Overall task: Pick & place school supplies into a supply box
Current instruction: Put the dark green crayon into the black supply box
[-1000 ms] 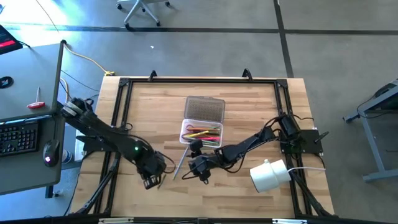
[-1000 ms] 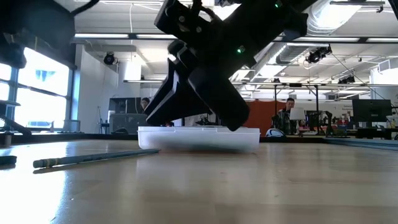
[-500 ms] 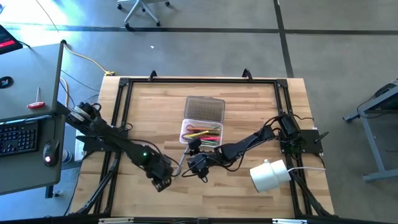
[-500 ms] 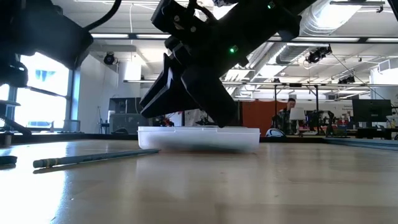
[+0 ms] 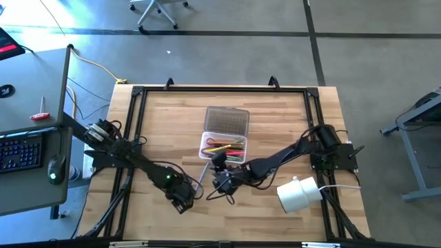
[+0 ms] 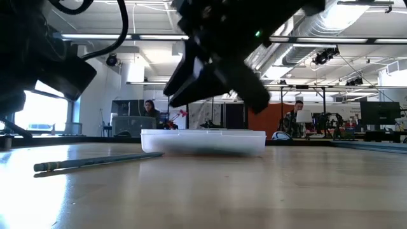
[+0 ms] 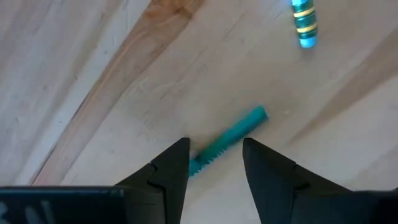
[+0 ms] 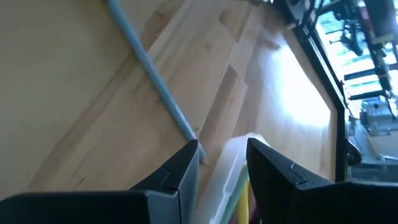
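Note:
The supply box (image 5: pixel 224 149) lies on the table's middle, its dotted lid (image 5: pixel 227 122) folded open toward the far side. Red, yellow and green pens (image 5: pixel 226 147) lie in it. A grey pencil (image 5: pixel 200 180) lies on the wood in front of the box, also seen in the low view (image 6: pixel 89 162). My left gripper (image 5: pixel 182 203) stands open near the front edge, pointing down. A teal pen (image 7: pixel 227 142) lies on the table between its fingers (image 7: pixel 216 144), untouched. My right gripper (image 5: pixel 222 184) is open above the pencil's end (image 8: pixel 186 127), by the box's near corner (image 8: pixel 239 171).
A white cylindrical roll (image 5: pixel 298 194) lies at the table's right front. A blue pen end with yellow and green bands (image 7: pixel 303 22) lies beyond the teal pen. A black frame (image 5: pixel 131 138) borders the table. Bare wood lies left of the box.
My left gripper has moved toward the table's right edge, closer to the grey pencil and my right gripper. My right gripper has shifted slightly up and toward the far side. The box and the pencil have stayed where they were.

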Available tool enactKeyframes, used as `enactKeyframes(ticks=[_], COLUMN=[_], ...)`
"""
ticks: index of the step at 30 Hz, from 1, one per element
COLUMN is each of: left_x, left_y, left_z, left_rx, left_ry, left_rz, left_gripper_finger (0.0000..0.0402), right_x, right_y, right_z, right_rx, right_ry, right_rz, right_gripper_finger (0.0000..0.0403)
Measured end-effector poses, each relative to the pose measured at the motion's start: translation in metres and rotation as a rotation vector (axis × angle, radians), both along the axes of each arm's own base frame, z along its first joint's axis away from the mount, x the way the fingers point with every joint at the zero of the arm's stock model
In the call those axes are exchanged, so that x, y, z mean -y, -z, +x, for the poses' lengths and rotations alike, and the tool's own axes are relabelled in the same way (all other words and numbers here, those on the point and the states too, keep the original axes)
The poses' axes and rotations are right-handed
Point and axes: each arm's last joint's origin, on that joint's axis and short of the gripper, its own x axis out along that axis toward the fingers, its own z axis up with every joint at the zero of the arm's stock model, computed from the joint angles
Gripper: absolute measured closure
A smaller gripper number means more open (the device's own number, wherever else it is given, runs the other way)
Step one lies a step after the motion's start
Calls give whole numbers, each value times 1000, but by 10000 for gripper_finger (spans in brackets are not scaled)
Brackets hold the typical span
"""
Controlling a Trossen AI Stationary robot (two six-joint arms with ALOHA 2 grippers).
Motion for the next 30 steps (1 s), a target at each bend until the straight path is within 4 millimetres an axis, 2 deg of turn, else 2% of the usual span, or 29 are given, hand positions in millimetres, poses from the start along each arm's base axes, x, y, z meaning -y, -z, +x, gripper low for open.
enactKeyframes(ticks=[4, 7, 11, 15, 17, 21, 23, 27, 30], left_x=[-1, -1, -3, -3, -3, -3, -4, -5, -13], left_y=[0, 1, 1, 1, 1, -2, -6, -20, -32], left_z=[0, -1, -2, -2, -2, 1, 4, 16, 25], left_rx=[12, 5, -1, 5, 9, 37, 57, 132, 139], left_ry=[-3, 6, 39, 47, 47, 43, 56, 84, 107], left_rz=[23, 35, 56, 69, 74, 123, 175, 245, 300], left_gripper_finger=[218, 243, 309, 380, 384, 352, 347, 366, 384], right_x=[-6, -13, -20, -23, -25, -27, -28, -27, -25], right_y=[-23, -41, -61, -71, -73, -76, -76, -76, -75], right_z=[-14, -26, -42, -58, -64, -69, -69, -69, -68], right_rx=[-11, 7, 12, -50, -87, -129, -139, -140, -140], right_ry=[-19, -18, 3, 17, 23, 18, 9, -2, 4], right_rz=[23, 76, 155, 290, 365, 474, 486, 471, 470], right_gripper_finger=[289, 289, 289, 289, 289, 289, 289, 289, 289])
